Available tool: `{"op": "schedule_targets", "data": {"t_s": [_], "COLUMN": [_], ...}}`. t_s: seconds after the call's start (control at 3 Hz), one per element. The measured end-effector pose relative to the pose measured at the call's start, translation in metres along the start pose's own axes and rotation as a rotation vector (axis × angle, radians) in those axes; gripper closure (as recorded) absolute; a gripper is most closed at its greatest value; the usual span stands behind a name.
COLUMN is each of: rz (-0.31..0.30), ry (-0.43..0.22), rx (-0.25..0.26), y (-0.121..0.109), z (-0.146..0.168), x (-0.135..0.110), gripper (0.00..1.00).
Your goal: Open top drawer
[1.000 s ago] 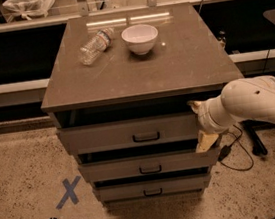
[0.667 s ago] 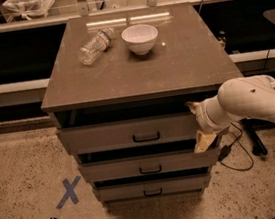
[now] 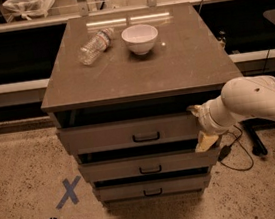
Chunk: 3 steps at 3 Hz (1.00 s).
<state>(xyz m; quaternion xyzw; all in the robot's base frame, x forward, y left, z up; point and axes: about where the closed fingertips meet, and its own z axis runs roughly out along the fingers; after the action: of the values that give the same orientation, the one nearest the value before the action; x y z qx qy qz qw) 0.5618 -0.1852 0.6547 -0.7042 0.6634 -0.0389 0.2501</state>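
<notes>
Sitting under bench (image 3: 173,71) front-right corner, gripper (image 3: 199,124) meets top drawer (image 3: 105,136) right end, likely to pull; hold undeterminable; drawer slightly out.

The top drawer (image 3: 130,132) sits under the bench's (image 3: 138,76) front edge, a dark gap above it. The gripper (image 3: 200,126) is at its right end, below the front right corner. A bottle (image 3: 95,45) and a bowl (image 3: 140,38) sit near the back edge.

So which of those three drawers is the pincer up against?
The top drawer, with the tallest front, just under the tabletop: the pincer sits at its right end; the two shorter drawers lie below.
</notes>
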Motion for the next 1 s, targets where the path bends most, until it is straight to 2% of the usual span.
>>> {"op": "schedule_targets", "data": {"t_s": [0.67, 1.0], "rz": [-0.001, 0.018], "ry": [-0.021, -0.030], "rx": [-0.065, -0.083], "y": [0.029, 0.050], "z": [-0.006, -0.016], "x": [0.001, 0.003], "gripper": [0.20, 0.17]}}
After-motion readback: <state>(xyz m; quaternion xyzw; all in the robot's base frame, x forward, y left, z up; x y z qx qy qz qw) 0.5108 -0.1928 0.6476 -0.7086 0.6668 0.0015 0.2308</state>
